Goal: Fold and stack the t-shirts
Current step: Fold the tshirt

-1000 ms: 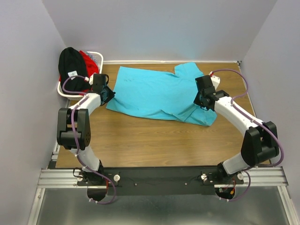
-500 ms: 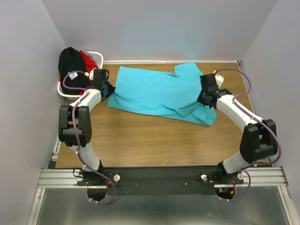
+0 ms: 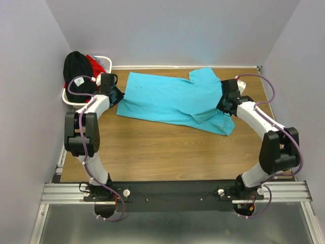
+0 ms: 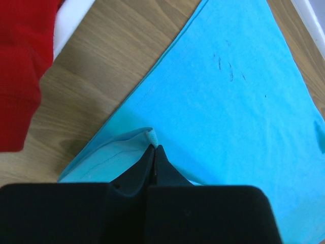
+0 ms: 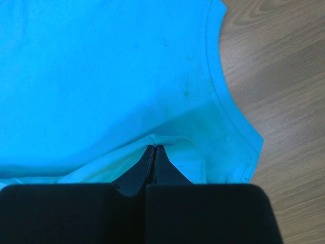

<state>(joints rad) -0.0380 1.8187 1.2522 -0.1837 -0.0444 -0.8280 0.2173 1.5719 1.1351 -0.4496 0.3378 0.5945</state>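
A turquoise t-shirt (image 3: 170, 99) lies spread across the back half of the wooden table. My left gripper (image 3: 117, 96) is shut on the shirt's left hem; in the left wrist view a small fold of hem (image 4: 150, 136) sticks out at the tips of the left gripper (image 4: 154, 148). At the shirt's right end my right gripper (image 3: 224, 105) is shut on it, with turquoise cloth (image 5: 127, 76) bunched at the tips of the right gripper (image 5: 154, 147). A black t-shirt (image 3: 76, 71) and a red t-shirt (image 3: 96, 64) lie heaped in the basket.
The white lattice basket (image 3: 107, 59) stands at the back left corner, close to my left gripper; its rim (image 4: 71, 20) and the red cloth (image 4: 20, 66) show in the left wrist view. Walls close in the table on three sides. Bare wood (image 3: 162, 152) lies in front.
Both grippers have moved toward the back of the table while staying shut on the turquoise shirt. The shirt's near edge and its folded right part have shifted back with them.
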